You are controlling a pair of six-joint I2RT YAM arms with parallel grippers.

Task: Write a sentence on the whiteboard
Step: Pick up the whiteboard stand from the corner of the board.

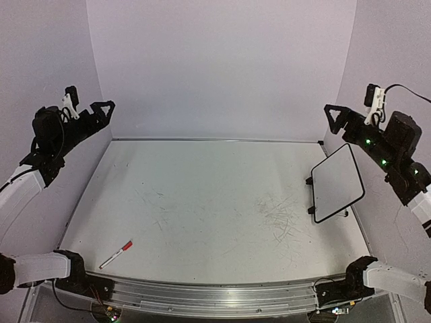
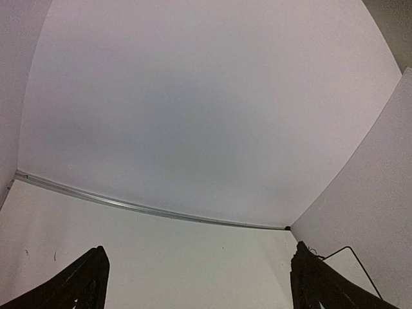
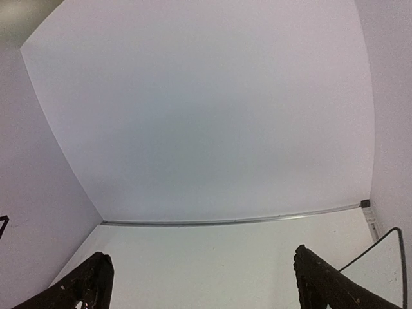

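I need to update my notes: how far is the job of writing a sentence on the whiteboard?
Done: nothing; the whiteboard at the right edge shows no writing. In hand: nothing; the left fingers and right fingers are open, empty and raised above the table. Left: pick up the red-ended marker lying near the left arm's base, bring it to the board, write the sentence.

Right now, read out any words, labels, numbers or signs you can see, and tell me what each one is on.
There is no readable text in any view.
Whiteboard: blank, nothing is written on it.
Marker: any print on it is too small to read.
Table: it has only scratches, no writing.
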